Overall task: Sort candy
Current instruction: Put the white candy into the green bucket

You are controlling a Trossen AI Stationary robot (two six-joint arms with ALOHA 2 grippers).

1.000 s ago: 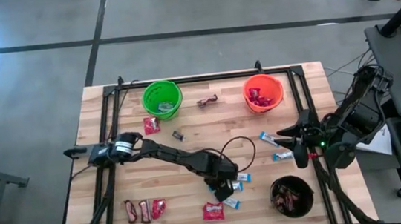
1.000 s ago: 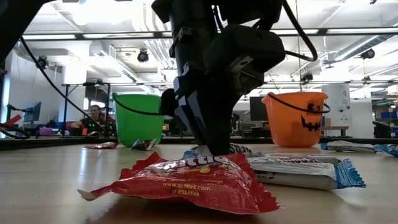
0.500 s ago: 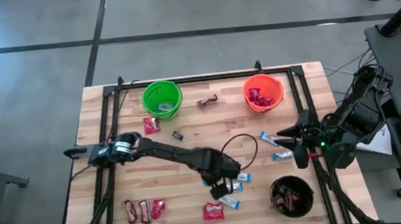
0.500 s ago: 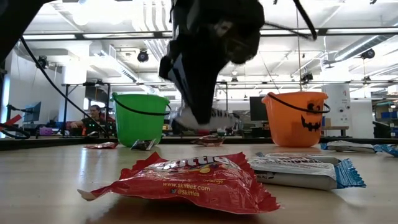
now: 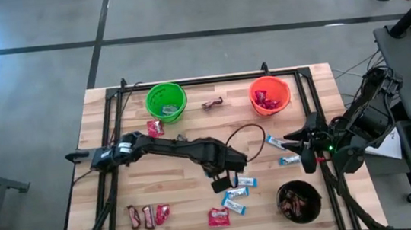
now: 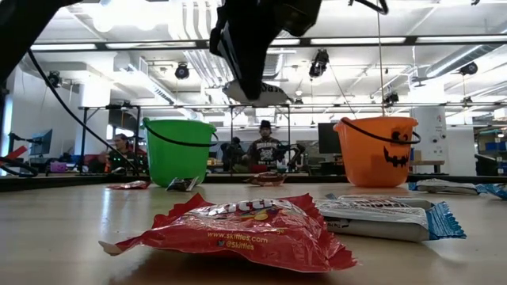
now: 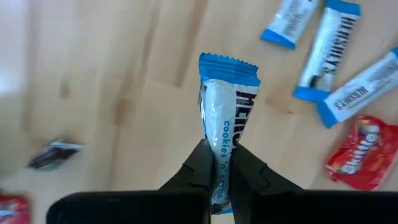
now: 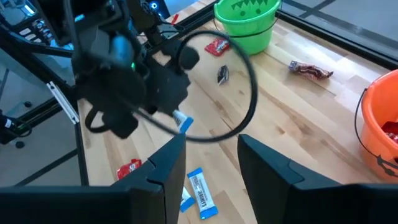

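My left gripper (image 5: 222, 182) hangs over the table's middle, shut on a light-blue-and-white candy bar (image 7: 226, 102), which also shows in the low view (image 6: 257, 91) and in the right wrist view (image 8: 182, 122). Under it on the wood lie three blue bars (image 5: 237, 196) and a red packet (image 5: 218, 217). More candy is scattered about: red packets (image 5: 147, 215), blue bars (image 5: 276, 143), dark pieces (image 5: 213, 103). My right gripper (image 8: 211, 162) waits open at the table's right side (image 5: 301, 151), holding nothing. My left gripper pinches one end of the blue-and-white bar (image 7: 220, 155) between its two fingers (image 7: 200, 167). The fingers come from above and point down. The bar is lifted clear of the table and sticks out slanted beyond the fingertips, its crimped free end (image 7: 229, 65) farthest from them.
A green bucket (image 5: 166, 101) and an orange bucket (image 5: 269, 95) stand at the far side, and a black bucket (image 5: 299, 201) at the near right. A black frame (image 5: 116, 101) runs along the table's edges. A cable loop (image 5: 242, 138) arcs beside the left arm.
My left gripper has gone up, shut on the blue-and-white bar, and drifted a little toward the far edge. The bar has been lifted from the table beside the other blue bars and now hangs clear. The wrist has rolled somewhat.
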